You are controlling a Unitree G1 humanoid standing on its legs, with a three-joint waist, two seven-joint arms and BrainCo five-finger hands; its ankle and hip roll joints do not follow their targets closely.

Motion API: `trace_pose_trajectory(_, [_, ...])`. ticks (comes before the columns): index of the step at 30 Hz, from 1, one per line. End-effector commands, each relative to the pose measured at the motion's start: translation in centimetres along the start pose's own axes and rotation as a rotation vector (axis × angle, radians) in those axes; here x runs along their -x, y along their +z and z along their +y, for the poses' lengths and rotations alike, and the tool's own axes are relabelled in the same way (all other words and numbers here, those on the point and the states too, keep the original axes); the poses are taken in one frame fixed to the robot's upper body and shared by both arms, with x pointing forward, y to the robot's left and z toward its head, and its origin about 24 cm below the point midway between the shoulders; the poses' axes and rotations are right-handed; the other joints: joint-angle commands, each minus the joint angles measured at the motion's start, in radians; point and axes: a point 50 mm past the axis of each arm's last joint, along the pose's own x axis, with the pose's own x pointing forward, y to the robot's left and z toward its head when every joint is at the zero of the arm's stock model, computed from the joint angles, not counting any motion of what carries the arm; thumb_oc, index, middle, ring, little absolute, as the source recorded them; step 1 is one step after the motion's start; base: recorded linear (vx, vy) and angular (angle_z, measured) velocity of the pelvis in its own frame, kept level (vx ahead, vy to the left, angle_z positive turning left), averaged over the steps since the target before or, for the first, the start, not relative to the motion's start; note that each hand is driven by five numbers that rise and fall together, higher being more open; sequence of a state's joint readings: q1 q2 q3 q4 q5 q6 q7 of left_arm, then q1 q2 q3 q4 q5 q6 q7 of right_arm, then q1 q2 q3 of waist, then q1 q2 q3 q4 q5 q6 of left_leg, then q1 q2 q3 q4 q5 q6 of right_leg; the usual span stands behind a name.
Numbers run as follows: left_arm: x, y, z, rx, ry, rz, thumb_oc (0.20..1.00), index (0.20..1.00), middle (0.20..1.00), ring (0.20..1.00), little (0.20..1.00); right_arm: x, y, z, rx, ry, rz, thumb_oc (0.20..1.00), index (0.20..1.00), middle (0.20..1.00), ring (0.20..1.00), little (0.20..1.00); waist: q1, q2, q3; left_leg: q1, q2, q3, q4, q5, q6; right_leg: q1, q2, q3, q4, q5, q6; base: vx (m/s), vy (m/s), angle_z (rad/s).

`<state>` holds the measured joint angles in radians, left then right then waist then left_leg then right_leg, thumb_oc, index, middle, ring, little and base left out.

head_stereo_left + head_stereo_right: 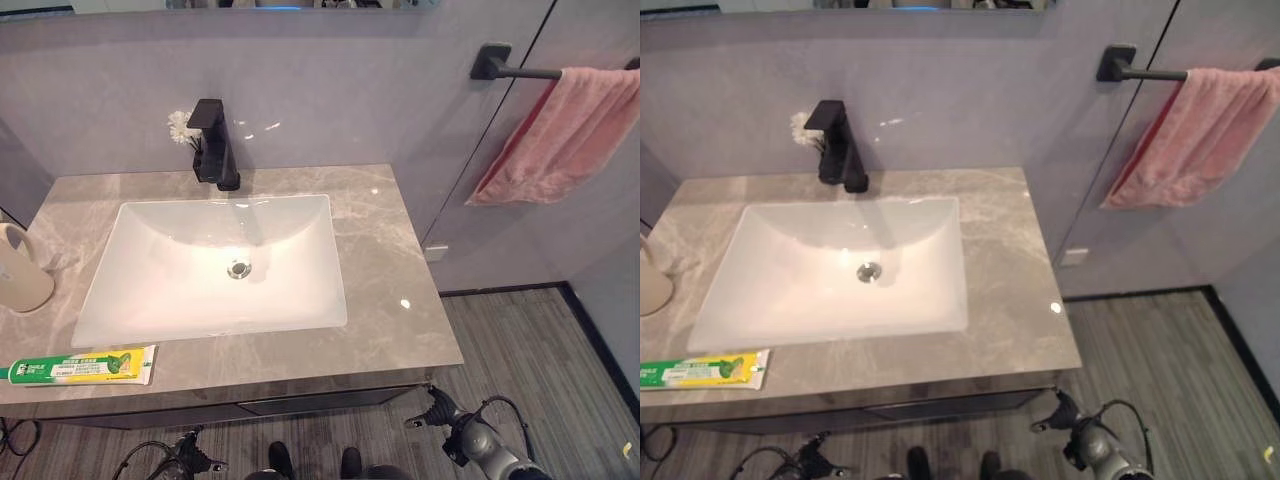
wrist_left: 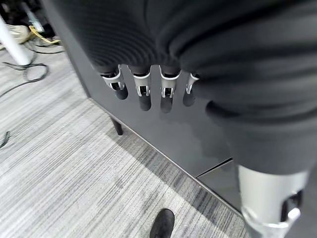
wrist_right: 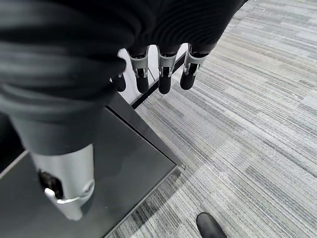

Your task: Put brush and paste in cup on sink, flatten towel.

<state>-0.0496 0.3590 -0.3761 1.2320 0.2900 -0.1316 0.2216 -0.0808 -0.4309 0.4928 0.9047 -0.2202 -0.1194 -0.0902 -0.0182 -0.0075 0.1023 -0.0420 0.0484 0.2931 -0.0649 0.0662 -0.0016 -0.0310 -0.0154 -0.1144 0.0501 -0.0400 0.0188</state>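
From the left eye view, a grey stone bench (image 1: 390,300) holds a white sink (image 1: 215,265) in its middle. A black tap (image 1: 214,145) stands at the back of the sink, and a small white flower (image 1: 180,126) peeks out just beside it. The tube of paste (image 1: 83,366) lies flat on the front left corner of the bench, near the sink's edge. The cream cup (image 1: 20,268) stands upright at the far left side of the bench, well apart from the paste. A pink towel (image 1: 555,135) hangs bunched and crooked over a black rail (image 1: 510,68) on the wall to the right.

The right eye view shows the same things from a little to the side.

In the left wrist view, the left hand (image 2: 148,84) hangs low beside the dark cabinet (image 2: 163,129) under the bench. Its fingers point down, loose and straight, and hold nothing. The striped grey floor (image 2: 64,168) lies below.

In the right wrist view, the right hand (image 3: 158,64) also hangs down by the cabinet. Its fingers are loose and straight too, with nothing in them.
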Motion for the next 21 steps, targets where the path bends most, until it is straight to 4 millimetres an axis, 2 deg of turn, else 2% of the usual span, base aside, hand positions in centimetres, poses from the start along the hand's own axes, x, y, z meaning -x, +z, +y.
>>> trace_pose_trajectory(1, [-1.0,3.8,2.2,-0.021,0.066,-0.13,1.0,1.0,1.0,1.0,1.0,-0.3,0.5,-2.5,-0.026,-0.1,-0.031,1.0,1.0,1.0,1.0,1.0,-0.016,-0.013,0.054,-0.075,0.015,-0.034,0.166,0.002,-0.074,-0.038,-0.01,0.068,0.036,0.053,0.056,-0.15,0.016,0.73])
trace_pose_trajectory(3, [-1.1,4.5,2.4,0.005,0.069,-0.151,1.0,1.0,1.0,1.0,1.0,-0.2,-0.4,-2.5,-0.054,-0.099,0.017,1.0,1.0,1.0,1.0,1.0,-0.023,-0.014,0.053,-0.098,0.067,-0.022,0.177,0.007,-0.088,-0.04,-0.034,0.041,0.04,0.048,0.058,-0.09,0.072,0.74])
trace_pose_trajectory(4, [-1.1,4.5,2.4,0.005,0.069,-0.151,1.0,1.0,1.0,1.0,1.0,-0.2,-0.4,-2.4,-0.054,-0.099,0.017,1.0,1.0,1.0,1.0,1.0,-0.023,-0.014,0.053,-0.098,0.067,-0.022,0.177,0.006,-0.088,-0.04,-0.033,0.041,0.04,0.048,0.058,0.0,0.103,0.39])
trace_pose_trajectory(6, [-1.1,4.6,2.2,0.003,0.059,-0.159,1.0,1.0,1.0,1.0,1.0,-0.3,-0.5,-2.4,-0.051,-0.088,0.023,1.0,1.0,1.0,1.0,1.0,-0.01,-0.019,0.047,-0.096,0.1,-0.081,0.168,0.013,-0.091,-0.036,-0.055,0.042,0.041,0.048,0.064,0.0,0.183,0.25])
trace_pose_trajectory(7, [-1.0,4.6,2.0,-0.012,0.049,-0.167,1.0,1.0,1.0,1.0,1.0,-0.3,-0.7,-2.4,-0.07,-0.087,0.038,1.0,1.0,1.0,1.0,1.0,-0.01,-0.021,0.039,-0.079,0.147,-0.115,0.159,0.026,-0.099,-0.036,-0.083,0.039,0.044,0.046,0.073,-0.01,0.194,0.07])
trace_pose_trajectory(8, [-1.0,4.6,2.0,-0.012,0.049,-0.167,1.0,1.0,1.0,1.0,1.0,-0.3,-0.7,-2.4,-0.071,-0.087,0.038,1.0,1.0,1.0,1.0,1.0,-0.011,-0.02,0.04,-0.078,0.148,-0.117,0.159,0.026,-0.1,-0.034,-0.082,0.038,0.045,0.044,0.072,-0.02,0.255,0.11])
trace_pose_trajectory(10, [-1.0,4.9,2.0,-0.022,0.044,-0.185,1.0,1.0,1.0,1.0,1.0,-0.3,-0.7,-2.9,-0.085,-0.102,0.039,1.0,1.0,1.0,1.0,1.0,-0.012,-0.013,0.042,-0.063,0.222,-0.149,0.165,0.072,-0.117,-0.047,-0.121,0.027,0.058,0.044,0.085,-0.03,0.309,0.25])
trace_pose_trajectory(11, [-1.0,4.9,2.0,-0.03,0.039,-0.192,1.0,1.0,1.0,1.0,1.0,-0.3,-0.8,-3.1,-0.1,-0.111,0.042,1.0,1.0,1.0,1.0,1.0,-0.01,-0.006,0.042,-0.046,0.224,-0.186,0.16,0.076,-0.12,-0.056,-0.13,0.035,0.062,0.047,0.093,-0.02,0.376,0.28])
trace_pose_trajectory(13, [-0.9,4.8,2.0,-0.042,0.035,-0.2,1.0,1.0,1.0,1.0,1.0,-0.2,-1.0,-3.5,-0.13,-0.121,0.048,1.0,1.0,1.0,1.0,1.0,-0.009,0.011,0.043,-0.028,0.2,-0.253,0.146,0.049,-0.133,-0.061,-0.148,0.049,0.067,0.057,0.11,0.0,0.458,0.17])
trace_pose_trajectory(14, [-0.9,4.8,2.1,-0.052,0.03,-0.207,1.0,1.0,1.0,1.0,1.0,-0.1,-1.4,-3.8,-0.141,-0.132,0.061,1.0,1.0,1.0,1.0,1.0,-0.014,0.017,0.044,-0.038,0.168,-0.238,0.161,-0.009,-0.133,-0.055,-0.198,0.05,0.067,0.078,0.13,0.0,0.427,0.05])
trace_pose_trajectory(15, [-0.9,4.8,2.1,-0.052,0.03,-0.207,1.0,1.0,1.0,1.0,1.0,-0.1,-1.4,-3.8,-0.141,-0.132,0.061,1.0,1.0,1.0,1.0,1.0,-0.014,0.016,0.045,-0.039,0.166,-0.238,0.163,-0.011,-0.132,-0.054,-0.2,0.05,0.066,0.078,0.131,-0.01,0.438,0.12])
trace_pose_trajectory(16, [-0.9,4.7,2.3,-0.065,0.031,-0.207,1.0,1.0,1.0,1.0,1.0,-0.2,-1.0,-4.1,-0.141,-0.137,0.049,1.0,1.0,1.0,1.0,1.0,-0.014,0.011,0.049,-0.042,0.142,-0.236,0.178,-0.052,-0.126,-0.063,-0.23,0.061,0.066,0.099,0.142,-0.03,0.317,0.36])
trace_pose_trajectory(17, [-0.9,4.4,2.3,-0.071,0.033,-0.198,1.0,1.0,1.0,1.0,1.0,-0.2,-0.8,-4.3,-0.146,-0.149,0.041,1.0,1.0,1.0,1.0,1.0,-0.009,0.002,0.056,-0.053,0.105,-0.236,0.204,-0.085,-0.112,-0.067,-0.269,0.077,0.057,0.143,0.156,-0.06,0.594,0.46])
trace_pose_trajectory(18, [-1.0,4.3,3.0,-0.069,0.054,-0.197,1.0,1.0,1.0,1.0,1.0,-0.4,-0.4,-4.5,-0.17,-0.164,0.027,1.0,1.0,1.0,1.0,1.0,0.0,-0.006,0.067,-0.069,0.058,-0.225,0.221,-0.109,-0.093,-0.08,-0.319,0.078,0.051,0.223,0.159,-0.05,0.439,0.31])
trace_pose_trajectory(19, [-1.0,4.3,3.0,-0.069,0.055,-0.197,1.0,1.0,1.0,1.0,1.0,-0.4,-0.4,-4.5,-0.17,-0.164,0.026,1.0,1.0,1.0,1.0,1.0,0.001,-0.008,0.066,-0.07,0.056,-0.224,0.222,-0.11,-0.091,-0.08,-0.321,0.08,0.05,0.225,0.16,-0.05,0.4,0.2])
trace_pose_trajectory(20, [-0.9,4.0,3.2,-0.061,0.064,-0.188,1.0,1.0,1.0,1.0,1.0,-0.5,-0.1,-4.5,-0.177,-0.168,0.016,1.0,1.0,1.0,1.0,1.0,0.008,-0.01,0.072,-0.07,0.034,-0.22,0.217,-0.116,-0.078,-0.09,-0.344,0.076,0.048,0.276,0.16,-0.06,0.265,0.13])
trace_pose_trajectory(21, [-0.9,3.6,3.5,-0.055,0.076,-0.18,1.0,1.0,1.0,1.0,1.0,-0.8,1.0,-4.6,-0.166,-0.166,-0.019,1.0,1.0,1.0,1.0,1.0,0.027,-0.011,0.078,-0.064,0.028,-0.2,0.203,-0.114,-0.066,-0.111,-0.361,0.023,0.055,0.297,0.155,-0.12,0.519,0.08])
